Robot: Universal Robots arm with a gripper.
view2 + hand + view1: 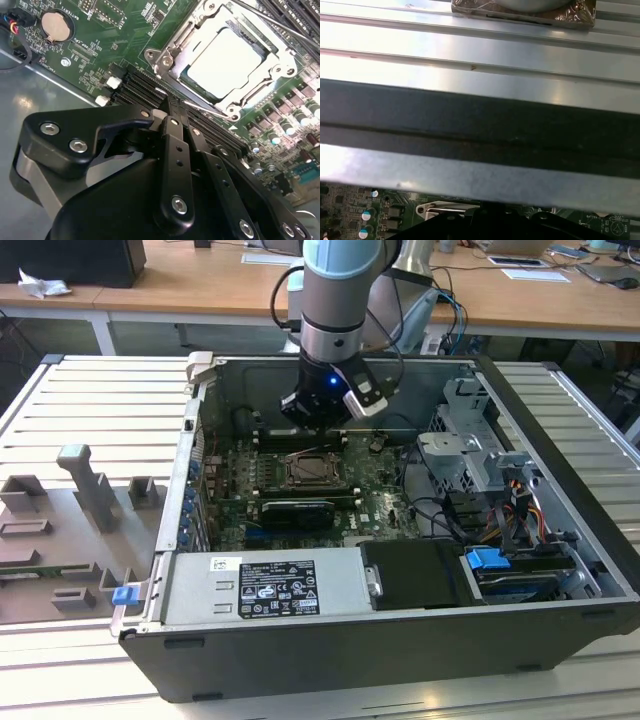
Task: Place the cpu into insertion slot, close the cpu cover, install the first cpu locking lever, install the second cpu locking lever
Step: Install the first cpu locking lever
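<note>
Your gripper (318, 418) hangs inside the open computer case (300, 660), just above the green motherboard (380, 505) and a little beyond the socket as the exterior view frames it. Look at the second wrist view: the gripper (167, 102) has its black fingers (175, 150) drawn together, tips meeting over the long black memory slots (145, 87) beside the socket, and nothing shows between them. You can see the cpu (225, 62) lying flat in the insertion slot (186, 79), its pale metal face turned up. Around it, the cpu cover (172, 47) lies down on the socket, its window framing the chip. A thin metal lever (210, 110) runs along the socket edge nearest the fingertips; whether it is latched you cannot tell. In the exterior view the socket (316, 470) sits mid-board, with a long black card (292, 512) just on its near side. A round coin battery (55, 26) sits on the board well apart from the socket, and grey fixture blocks (85, 490) stand on the slatted table at the exterior view's left.
</note>
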